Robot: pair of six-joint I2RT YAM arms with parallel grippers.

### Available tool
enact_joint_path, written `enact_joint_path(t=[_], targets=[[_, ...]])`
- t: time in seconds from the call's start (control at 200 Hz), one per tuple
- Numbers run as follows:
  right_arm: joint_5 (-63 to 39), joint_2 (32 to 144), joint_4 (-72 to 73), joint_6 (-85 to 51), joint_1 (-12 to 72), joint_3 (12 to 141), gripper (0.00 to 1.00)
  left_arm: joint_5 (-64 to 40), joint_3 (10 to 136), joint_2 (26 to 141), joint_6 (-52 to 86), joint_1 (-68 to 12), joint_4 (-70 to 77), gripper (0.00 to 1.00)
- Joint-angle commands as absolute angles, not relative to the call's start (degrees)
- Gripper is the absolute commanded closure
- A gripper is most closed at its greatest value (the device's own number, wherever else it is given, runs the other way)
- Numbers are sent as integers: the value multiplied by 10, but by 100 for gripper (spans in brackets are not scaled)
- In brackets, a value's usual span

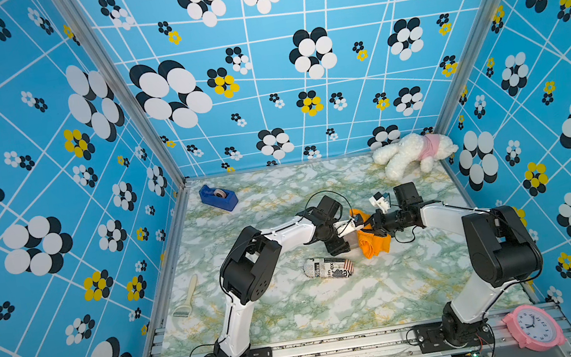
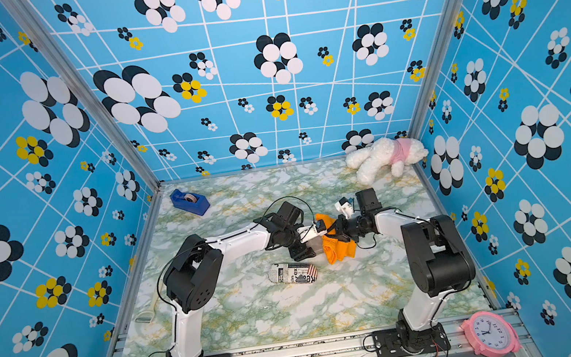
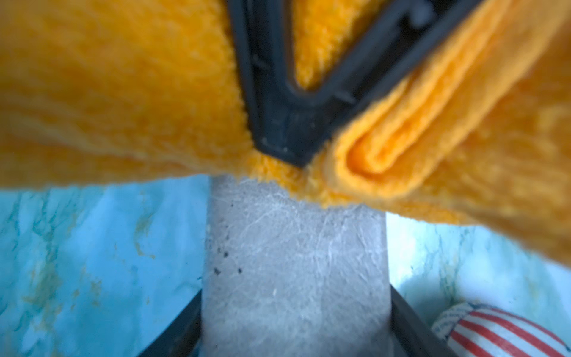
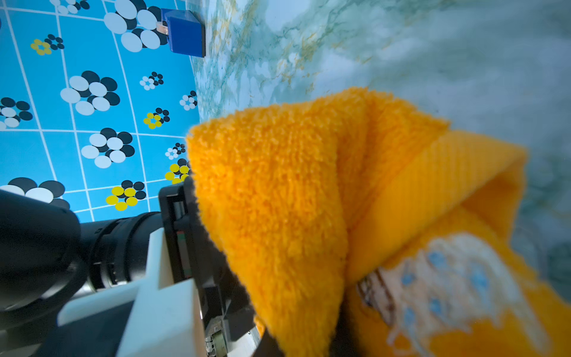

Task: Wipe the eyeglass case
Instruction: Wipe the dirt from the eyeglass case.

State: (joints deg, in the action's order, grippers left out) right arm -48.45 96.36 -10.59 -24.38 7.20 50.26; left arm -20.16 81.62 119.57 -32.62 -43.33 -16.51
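Grey case (image 3: 293,262), seemingly scuffed, touching orange cloth (image 3: 123,92).

From up here I see both arms meeting mid-table. My right gripper (image 2: 335,232) pinches the orange cloth (image 2: 340,250), which sits right against what looks like a pale grey eyeglass case (image 2: 314,250), mostly hidden in the left gripper (image 2: 302,252). A newsprint-patterned pouch (image 2: 292,274) lies near them on the marble table (image 2: 258,317), towards the arm bases.
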Motion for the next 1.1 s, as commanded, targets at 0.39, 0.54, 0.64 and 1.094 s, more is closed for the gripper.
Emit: enact_joint_path(t=[0.39,0.54,0.64,1.094], targets=[[-511,980,57,-384,151,437,100,-243,825,1151,-331,-451,-79,64],[-488,976,-2,-339,142,450,100,-238,820,1148,-336,-451,-85,64],[-465,959,-64,-296,109,465,100,-231,807,1139,-343,-451,-86,64],[-443,923,-146,-255,75,503,100,-224,798,1130,-342,-450,-78,65]])
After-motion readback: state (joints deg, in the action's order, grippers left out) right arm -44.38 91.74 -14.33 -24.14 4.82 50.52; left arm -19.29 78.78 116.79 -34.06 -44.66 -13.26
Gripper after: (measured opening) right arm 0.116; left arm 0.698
